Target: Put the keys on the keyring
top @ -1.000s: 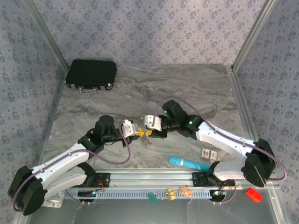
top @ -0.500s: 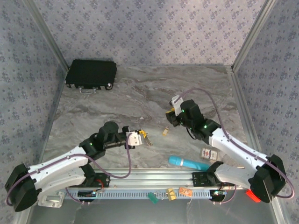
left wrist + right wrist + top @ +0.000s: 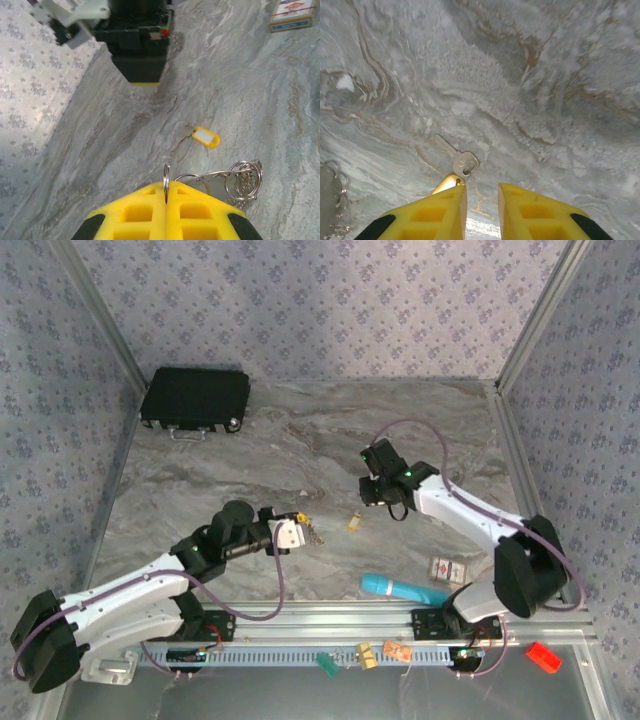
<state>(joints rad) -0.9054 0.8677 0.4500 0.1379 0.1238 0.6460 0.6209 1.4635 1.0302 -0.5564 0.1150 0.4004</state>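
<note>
While the left pincer (image 3: 166,189) clamps the keyring (image 3: 235,172), the parted, empty right pincer (image 3: 482,189) hovers behind a key (image 3: 462,162), blade pointing away.

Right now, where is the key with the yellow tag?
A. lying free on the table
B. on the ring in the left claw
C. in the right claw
A: the key lies on the table, clear of the right claw and of the left claw, which is shut on the keyring.
</note>
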